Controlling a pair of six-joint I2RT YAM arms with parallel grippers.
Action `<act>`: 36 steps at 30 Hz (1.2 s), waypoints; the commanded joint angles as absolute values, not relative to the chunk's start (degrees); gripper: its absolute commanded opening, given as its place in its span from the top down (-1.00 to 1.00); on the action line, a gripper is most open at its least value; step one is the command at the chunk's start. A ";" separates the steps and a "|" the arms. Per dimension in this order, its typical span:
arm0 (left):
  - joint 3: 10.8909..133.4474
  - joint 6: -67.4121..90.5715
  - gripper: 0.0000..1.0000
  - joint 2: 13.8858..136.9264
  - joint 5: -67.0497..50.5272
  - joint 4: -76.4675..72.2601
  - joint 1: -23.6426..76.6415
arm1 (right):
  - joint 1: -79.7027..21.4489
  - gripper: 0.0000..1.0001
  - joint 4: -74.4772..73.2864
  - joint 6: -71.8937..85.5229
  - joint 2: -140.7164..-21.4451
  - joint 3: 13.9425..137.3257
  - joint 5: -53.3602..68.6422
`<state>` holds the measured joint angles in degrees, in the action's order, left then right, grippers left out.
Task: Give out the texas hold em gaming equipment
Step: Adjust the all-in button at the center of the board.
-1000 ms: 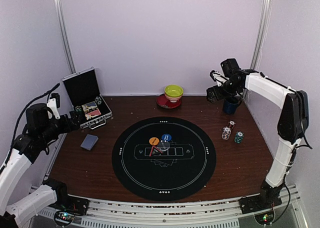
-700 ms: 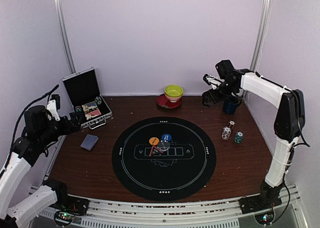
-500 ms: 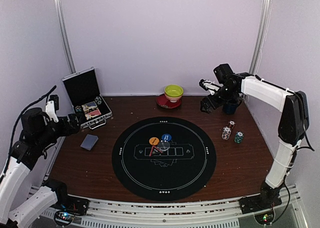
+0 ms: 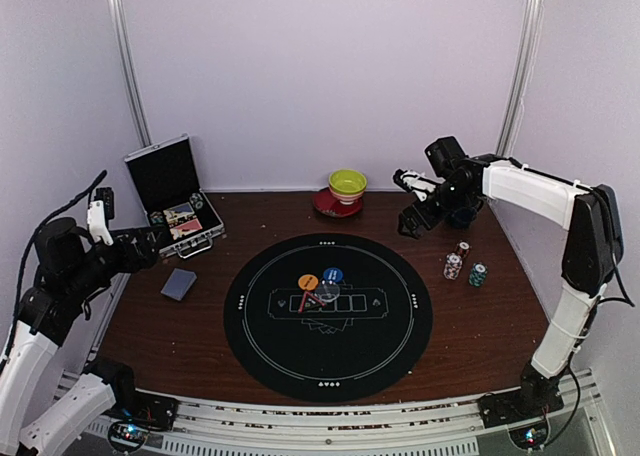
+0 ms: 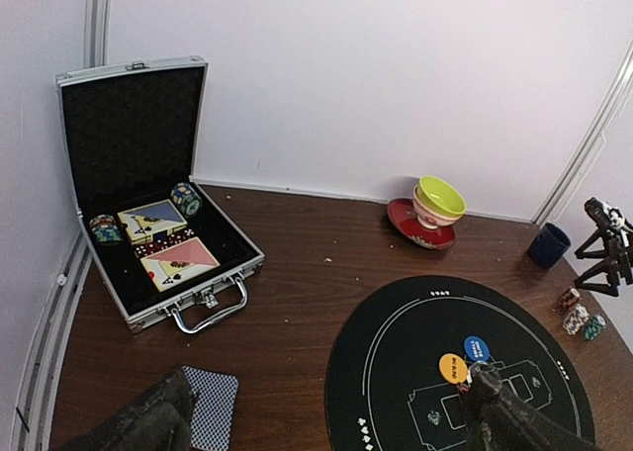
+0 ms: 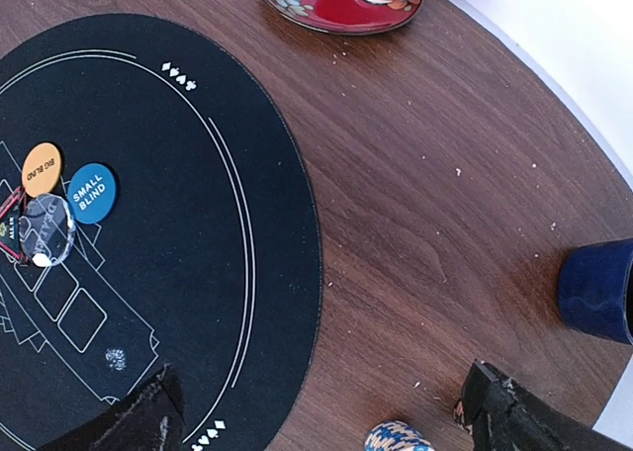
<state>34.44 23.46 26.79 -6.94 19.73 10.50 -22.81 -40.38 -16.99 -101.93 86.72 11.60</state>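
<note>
A blue-backed deck of cards [image 4: 179, 284] [image 5: 211, 406] lies on the wood left of the black round mat [image 4: 328, 351]. On the mat sit an orange button [image 4: 308, 282] [image 6: 42, 168], a blue button [image 4: 333, 275] [image 6: 91, 192] and a clear disc [image 6: 47, 228]. Three striped chip stacks [image 4: 463, 264] stand right of the mat; one chip stack [image 6: 396, 437] shows between the right fingers. My left gripper [image 4: 148, 240] [image 5: 326, 426] hovers open near the case, above the deck. My right gripper [image 4: 403, 204] [image 6: 326, 421] hangs open over the mat's far right edge, holding nothing.
An open aluminium case [image 4: 178, 211] [image 5: 148, 243] with card packs and chips stands at the back left. A yellow-green bowl [image 4: 347, 185] on a red saucer [image 6: 336, 4] sits at the back centre. A dark blue mug [image 6: 596, 291] [image 5: 548, 244] is behind the right gripper.
My right arm has swung left and down, away from the mug toward the mat's far right edge. The left arm has drawn back slightly to the left. Both grippers stayed open.
</note>
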 commanded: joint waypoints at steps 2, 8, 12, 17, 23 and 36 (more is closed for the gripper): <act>33.85 21.81 -0.96 25.49 -8.87 16.77 10.62 | -22.94 -1.00 -39.97 -16.97 -100.12 87.04 8.87; 33.87 21.71 -0.96 25.33 -9.42 16.70 10.39 | -22.98 -1.00 -44.62 -18.81 -100.29 88.01 10.15; 33.60 21.53 -0.96 24.80 -10.13 16.25 9.67 | -24.74 -1.00 -42.77 -20.22 -99.91 87.04 12.44; 33.62 21.53 -0.96 24.87 -10.15 16.18 9.31 | -31.26 -1.00 -37.79 -20.56 -102.76 88.37 8.41; 33.51 21.45 -0.96 24.64 -10.01 16.25 8.49 | -38.33 -0.99 -37.26 -20.05 -112.36 98.16 8.80; 33.51 21.36 -0.96 24.78 -10.28 16.17 6.96 | -43.25 -0.92 -40.00 -9.69 -130.21 110.91 7.76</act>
<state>34.04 22.17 24.77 -9.30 19.29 7.70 -43.05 -38.04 -14.15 -129.60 109.12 6.63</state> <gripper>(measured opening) 0.978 0.956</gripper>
